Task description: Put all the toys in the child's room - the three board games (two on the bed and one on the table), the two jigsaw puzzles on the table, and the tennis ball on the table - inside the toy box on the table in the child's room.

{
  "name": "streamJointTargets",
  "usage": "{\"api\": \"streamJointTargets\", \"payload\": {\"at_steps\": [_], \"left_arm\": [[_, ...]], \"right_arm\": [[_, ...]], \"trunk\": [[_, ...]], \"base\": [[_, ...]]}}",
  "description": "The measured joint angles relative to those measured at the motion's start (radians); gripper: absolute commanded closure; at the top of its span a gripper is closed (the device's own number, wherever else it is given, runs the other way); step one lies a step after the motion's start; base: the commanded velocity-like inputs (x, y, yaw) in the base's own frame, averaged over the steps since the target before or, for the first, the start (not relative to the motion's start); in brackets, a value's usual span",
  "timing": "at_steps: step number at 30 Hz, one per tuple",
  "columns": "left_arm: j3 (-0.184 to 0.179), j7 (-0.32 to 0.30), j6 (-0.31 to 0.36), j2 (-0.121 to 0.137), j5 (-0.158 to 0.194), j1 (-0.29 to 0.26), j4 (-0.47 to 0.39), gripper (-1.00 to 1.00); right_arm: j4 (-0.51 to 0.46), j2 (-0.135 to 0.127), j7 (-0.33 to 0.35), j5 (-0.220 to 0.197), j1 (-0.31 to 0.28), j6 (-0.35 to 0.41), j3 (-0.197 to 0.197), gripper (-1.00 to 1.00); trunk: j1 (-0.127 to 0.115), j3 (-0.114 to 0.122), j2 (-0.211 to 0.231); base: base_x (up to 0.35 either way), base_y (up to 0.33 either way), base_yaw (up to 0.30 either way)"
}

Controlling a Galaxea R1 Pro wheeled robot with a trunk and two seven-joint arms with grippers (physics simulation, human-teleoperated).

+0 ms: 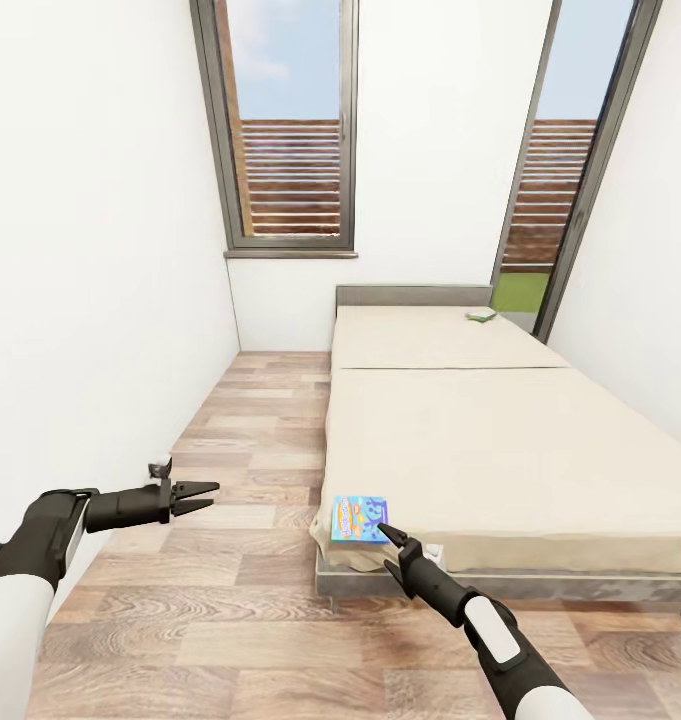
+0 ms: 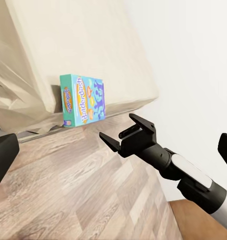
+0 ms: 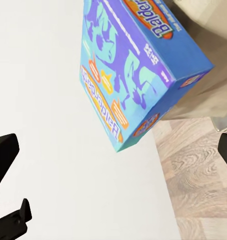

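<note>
Lying on the bed's (image 1: 500, 450) corner, blue board game (image 1: 360, 518) just before spread right gripper (image 1: 393, 549).

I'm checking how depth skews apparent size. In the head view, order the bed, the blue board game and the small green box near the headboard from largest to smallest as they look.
1. Bed, by far the largest.
2. Blue board game at the near corner.
3. Green box, smallest, but it lies farthest from the camera, so its true size against the blue one is unsure.

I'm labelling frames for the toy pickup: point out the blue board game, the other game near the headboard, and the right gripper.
Blue board game (image 1: 360, 518), head view, printed top face.
Green-white board game (image 1: 481, 315), head view, its top.
Right gripper (image 1: 387, 533), head view, between its jaws' tips.
</note>
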Motion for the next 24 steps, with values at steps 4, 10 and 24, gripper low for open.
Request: {"api": "streamJointTargets", "payload": {"at_steps": [4,10,24], "left_arm": [[0.000,0.000,0.000,0.000,0.000,0.000,0.000,-1.00],[0.000,0.000,-0.001,0.000,0.000,0.000,0.000,-1.00],[0.000,0.000,0.000,-0.002,0.000,0.000,0.000,-1.00]], "right_arm": [[0.000,0.000,0.000,0.000,0.000,0.000,0.000,-1.00],[0.000,-0.002,0.000,0.000,0.000,0.000,0.000,-1.00],[0.001,-0.003,-0.001,0.000,0.000,0.000,0.000,-1.00]], "trunk": [[0.000,0.000,0.000],[0.000,0.000,0.000],[0.000,0.000,0.000]], "base": [[0.160,0.082,0.000],[0.070,0.038,0.000],[0.009,0.005,0.000]]}}
